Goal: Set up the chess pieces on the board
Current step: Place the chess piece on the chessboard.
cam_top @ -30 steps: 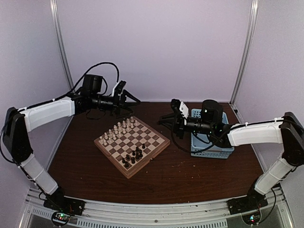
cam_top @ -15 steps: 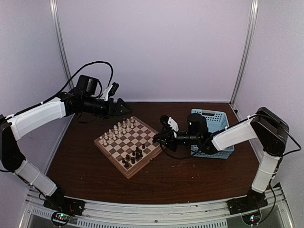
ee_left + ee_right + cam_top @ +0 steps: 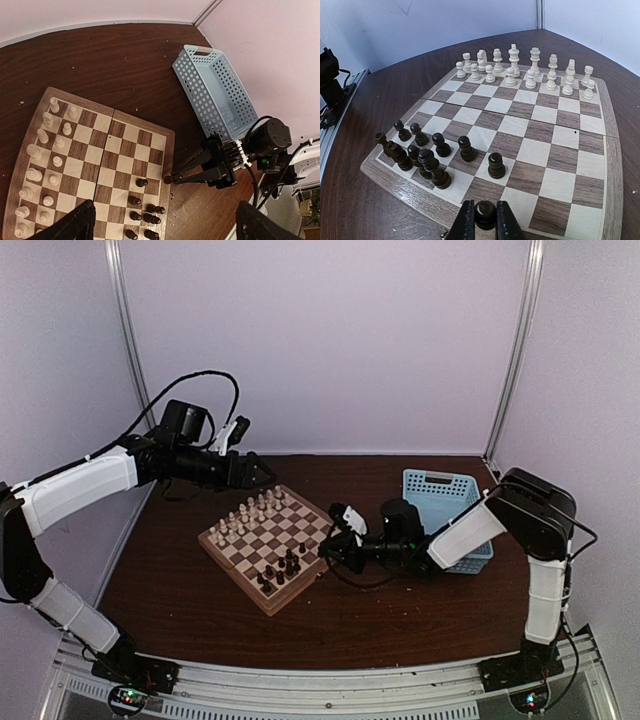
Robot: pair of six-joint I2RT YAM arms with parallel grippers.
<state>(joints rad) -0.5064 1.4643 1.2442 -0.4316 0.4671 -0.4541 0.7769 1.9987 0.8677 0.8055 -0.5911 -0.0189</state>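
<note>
Dark brown worktop [image 3: 400, 620], pale walls [image 3: 330, 340] close behind. The board [image 3: 300, 530] lies cornerwise mid-worktop, cream pieces [image 3: 245, 515] ranked along its far-left edge, dark pieces [image 3: 282, 568] bunched at the near corner, bare squares between. Low at its right edge, the right arm's [image 3: 460, 532] jaws are clamped on a dark chessman [image 3: 485, 212]. The left arm's [image 3: 80, 485] jaws hang wide apart above the far corner.

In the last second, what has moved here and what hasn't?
The right gripper came almost straight down to the edge of the board, shut on a dark piece. The left gripper shifted slightly, still open. Standing pieces, board and basket stayed put.
</note>
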